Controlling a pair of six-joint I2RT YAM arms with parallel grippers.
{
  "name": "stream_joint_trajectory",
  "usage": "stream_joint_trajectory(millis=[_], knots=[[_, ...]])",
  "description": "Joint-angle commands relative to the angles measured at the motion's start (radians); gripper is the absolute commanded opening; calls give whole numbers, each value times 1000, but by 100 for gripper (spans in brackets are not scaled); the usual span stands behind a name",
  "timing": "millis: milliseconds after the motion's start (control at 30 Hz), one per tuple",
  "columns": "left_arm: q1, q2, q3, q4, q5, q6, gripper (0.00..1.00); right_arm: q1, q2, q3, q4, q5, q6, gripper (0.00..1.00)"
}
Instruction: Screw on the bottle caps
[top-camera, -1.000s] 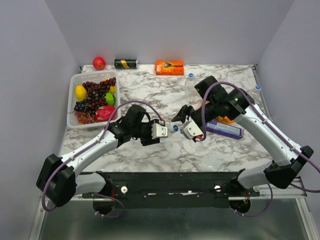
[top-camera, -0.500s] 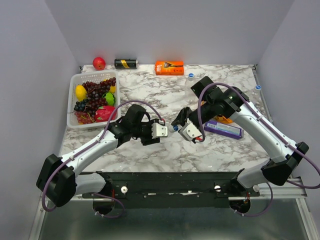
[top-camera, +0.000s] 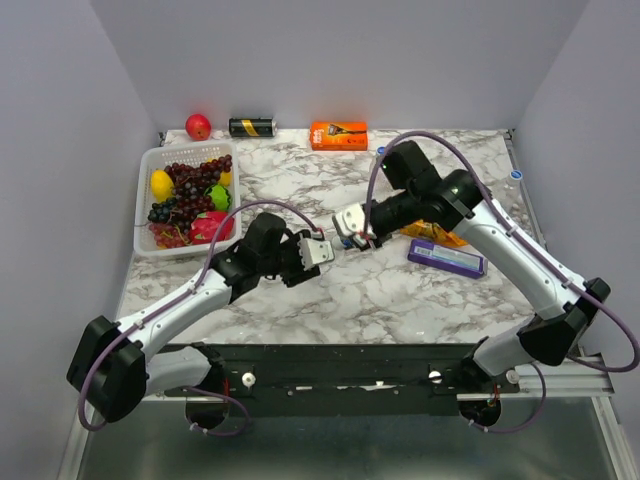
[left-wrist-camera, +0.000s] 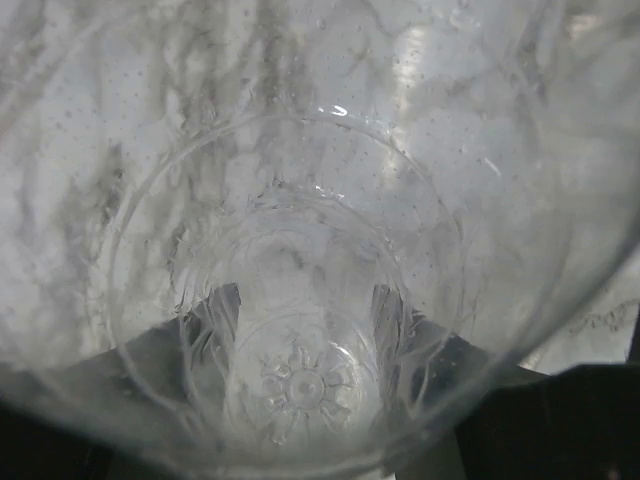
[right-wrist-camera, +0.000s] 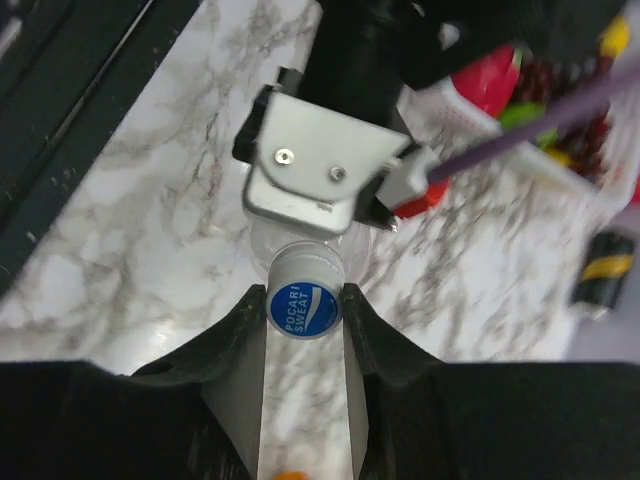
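A clear bottle (left-wrist-camera: 300, 200) fills the left wrist view, its moulded base (left-wrist-camera: 300, 385) nearest the camera. My left gripper (left-wrist-camera: 300, 310) is shut on the bottle, and its dark fingers (left-wrist-camera: 215, 315) show through the plastic on both sides. In the top view the left gripper (top-camera: 322, 250) holds the bottle on its side near the table's middle. A blue-topped bottle cap (right-wrist-camera: 305, 308) sits on the bottle's neck (right-wrist-camera: 262, 238). My right gripper (right-wrist-camera: 305, 302) is shut on that cap, one finger on each side. From above, the right gripper (top-camera: 343, 236) meets the left one tip to tip.
A white basket (top-camera: 148, 160) of fruit stands at the back left. A red apple (top-camera: 198, 126), a black-and-gold can (top-camera: 251, 127) and an orange box (top-camera: 338, 134) line the back edge. A purple box (top-camera: 447, 257) lies under the right arm. A clear bottle with a blue cap (top-camera: 517, 174) rests near the right edge.
My right gripper has moved left and away from the front edge onto the bottle's neck, and its jaws have closed round the cap. The left arm has shifted only slightly with the bottle.
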Motion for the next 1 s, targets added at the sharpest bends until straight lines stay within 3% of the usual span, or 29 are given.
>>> stream_joint_trajectory(millis=[0, 100, 133, 167, 200, 267, 367, 500, 633, 667, 700, 733, 767, 833, 900, 933, 967], knots=[[-5, -118, -78, 439, -461, -291, 0, -26, 118, 79, 263, 157, 818, 1], [-46, -138, -85, 566, -733, -225, 0, -107, 268, 272, 178, 208, 1253, 1], [-62, -117, -67, 585, -781, -128, 0, -157, 326, 403, 127, 195, 1356, 0], [-68, -104, -57, 614, -814, -69, 0, -185, 379, 456, 15, 124, 1562, 0], [-74, -92, -53, 641, -838, -16, 0, -210, 443, 483, -6, 108, 1640, 0], [-85, -80, -72, 733, -852, 192, 0, -214, 416, 375, 68, 100, 1682, 0], [-109, -57, -128, 870, -892, 455, 0, -222, 434, 366, 69, -15, 1702, 0], [-123, -73, -195, 891, -894, 626, 0, -251, 448, 349, 111, -127, 1731, 0], [-125, -101, -260, 931, -908, 706, 0, -283, 425, 326, 121, -136, 1727, 0], [-123, -107, -267, 906, -909, 695, 0, -287, 415, 320, 122, -141, 1703, 0], [-125, -116, -257, 840, -909, 662, 0, -288, 411, 320, 136, -183, 1677, 8], [-123, -139, -235, 753, -898, 566, 0, -297, 408, 351, 142, -208, 1640, 22], [-120, -153, -190, 564, -877, 501, 0, -303, 405, 383, 142, -217, 1577, 48], [-117, -179, -146, 377, -767, 336, 0, -331, 395, 459, 133, -223, 1517, 52], [-117, -187, -85, 116, -666, 246, 0, -339, 372, 574, 84, -242, 1318, 53], [-111, -190, -63, 35, -504, 212, 0, -334, 355, 593, 58, -254, 1228, 54], [-110, -190, -39, -77, -452, 182, 0, -333, 330, 567, 35, -265, 1133, 56]])
